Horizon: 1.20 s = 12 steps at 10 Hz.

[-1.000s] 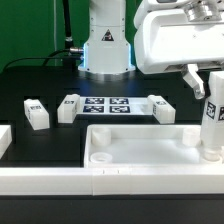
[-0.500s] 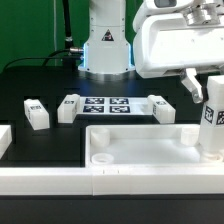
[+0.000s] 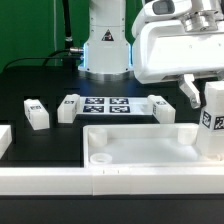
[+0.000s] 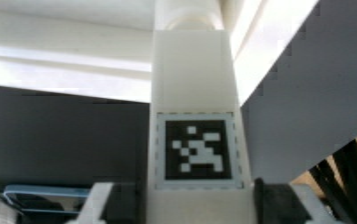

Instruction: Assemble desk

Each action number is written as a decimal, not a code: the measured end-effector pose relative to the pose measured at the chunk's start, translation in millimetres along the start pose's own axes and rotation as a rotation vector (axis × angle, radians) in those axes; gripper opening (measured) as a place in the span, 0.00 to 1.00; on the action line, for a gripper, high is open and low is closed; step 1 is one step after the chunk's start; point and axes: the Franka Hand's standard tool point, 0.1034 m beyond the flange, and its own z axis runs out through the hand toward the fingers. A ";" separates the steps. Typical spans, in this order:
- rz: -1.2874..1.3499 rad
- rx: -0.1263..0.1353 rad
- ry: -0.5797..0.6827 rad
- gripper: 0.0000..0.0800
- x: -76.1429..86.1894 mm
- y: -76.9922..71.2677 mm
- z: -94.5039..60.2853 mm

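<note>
No legible words, numbers or brand marks anywhere. Apart from a triangular label on the robot's base, the only markings are black-and-white square code tags, all pixel blocks rather than characters.
- Two on the upright leg point(image 3: 212, 128); the wrist view shows one tag point(image 4: 198, 150) close up.
- Several on the marker board point(image 3: 108, 106).
- At least one each on the far-left leg point(image 3: 36, 113), left-of-board leg point(image 3: 69, 107) and right-of-board leg point(image 3: 163, 108).

In the exterior view the frame's edge cuts off the leg point(image 3: 213, 125) in the gripper point(image 3: 210, 95), along with the gripper's far finger. Below the gripper, the leg's foot cannot be told from the white tabletop point(image 3: 130, 140). In the wrist view the leg's far end runs out of frame, and everything beyond it is blurred.
</note>
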 end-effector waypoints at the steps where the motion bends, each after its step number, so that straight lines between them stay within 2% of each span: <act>1: 0.000 -0.001 0.005 0.36 0.1 -0.1 0.3; 4: 0.001 0.002 -0.007 0.36 -1.8 -0.4 1.6; 6: 0.001 0.003 -0.009 0.75 -1.8 -0.5 1.5; 7: -0.004 0.012 -0.027 0.79 3.3 -2.3 -4.3; 12: -0.017 0.036 -0.072 0.81 39.5 -4.4 -39.3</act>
